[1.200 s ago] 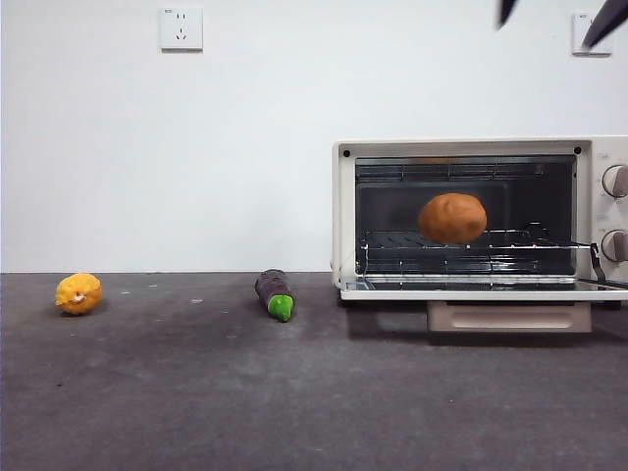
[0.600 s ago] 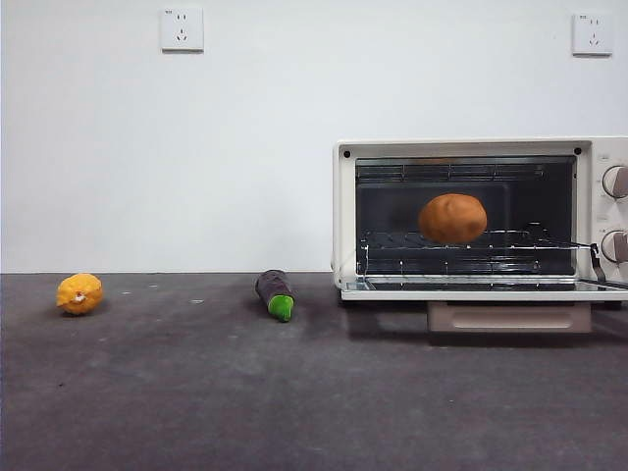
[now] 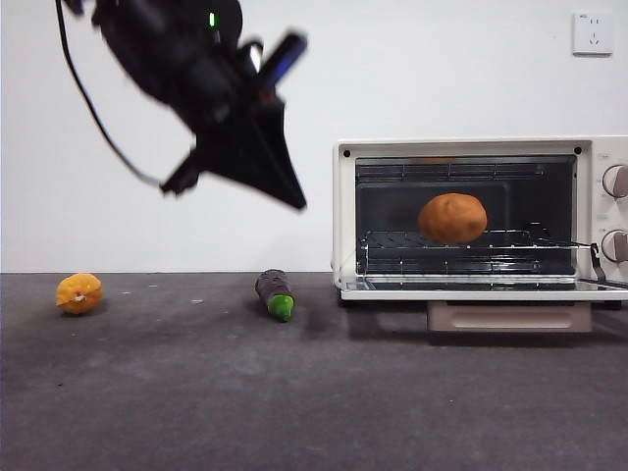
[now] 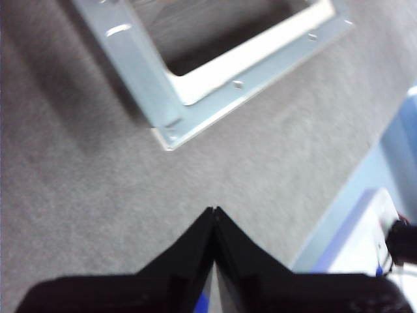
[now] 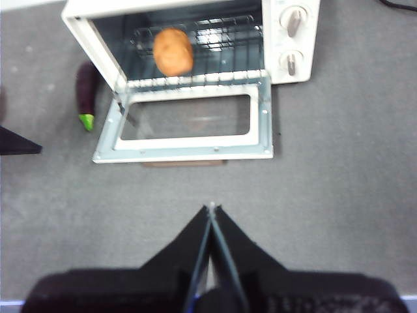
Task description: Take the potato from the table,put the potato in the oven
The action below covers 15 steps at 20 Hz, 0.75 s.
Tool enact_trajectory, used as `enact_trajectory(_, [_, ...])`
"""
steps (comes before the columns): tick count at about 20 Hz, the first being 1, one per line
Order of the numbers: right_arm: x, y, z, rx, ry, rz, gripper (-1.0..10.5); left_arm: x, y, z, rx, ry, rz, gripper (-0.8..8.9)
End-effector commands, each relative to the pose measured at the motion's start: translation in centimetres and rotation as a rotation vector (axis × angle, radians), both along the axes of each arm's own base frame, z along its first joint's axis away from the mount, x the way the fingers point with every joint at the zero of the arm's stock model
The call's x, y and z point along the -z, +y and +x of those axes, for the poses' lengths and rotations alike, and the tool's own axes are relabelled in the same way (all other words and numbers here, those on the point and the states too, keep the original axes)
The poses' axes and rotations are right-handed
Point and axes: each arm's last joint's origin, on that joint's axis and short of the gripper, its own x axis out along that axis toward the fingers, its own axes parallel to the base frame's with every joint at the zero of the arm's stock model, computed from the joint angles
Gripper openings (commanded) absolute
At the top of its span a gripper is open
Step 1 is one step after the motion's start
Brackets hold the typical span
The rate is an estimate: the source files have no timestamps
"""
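While the potato [image 3: 452, 218] sits in the oven [image 3: 343, 216], the eggplant [image 3: 275, 292] lies beside.

I see the table [image 3: 314, 392] as one dark grey, speckled surface running the full width of my front view. The oven [image 3: 481, 221] stands on it at about 3 o'clock from centre, its door [image 5: 189, 127] folded down flat just above the tabletop (the right wrist view shows the frame lying open toward me). Just beside the oven's left wall, at roughly 7 o'clock from centre, an eggplant [image 3: 275, 292] lies on the surface, green tip toward me. Well apart from it, out at 9 o'clock, a yellow-orange fruit [image 3: 78, 292] rests on the table alone.
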Motion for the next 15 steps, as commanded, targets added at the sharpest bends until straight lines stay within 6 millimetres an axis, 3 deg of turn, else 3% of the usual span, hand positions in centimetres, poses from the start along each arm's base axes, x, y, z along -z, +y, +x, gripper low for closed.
enact_trajectory(1, [0.1, -0.1, -0.1, -0.003, 0.000, -0.014, -0.1, 2.6, -0.1, 0.5, -0.091, 0.100, -0.025, -0.08])
enact_trajectory(9, [0.2, -0.1, -0.2, -0.003, 0.016, -0.023, -0.1, 9.0, -1.2, 2.6, -0.267, 0.308, -0.044, -0.08])
enact_trajectory(15, [0.2, -0.1, -0.2, 0.000, 0.012, -0.024, -0.1, 9.2, -1.4, 3.1, -0.331, 0.336, -0.086, -0.08])
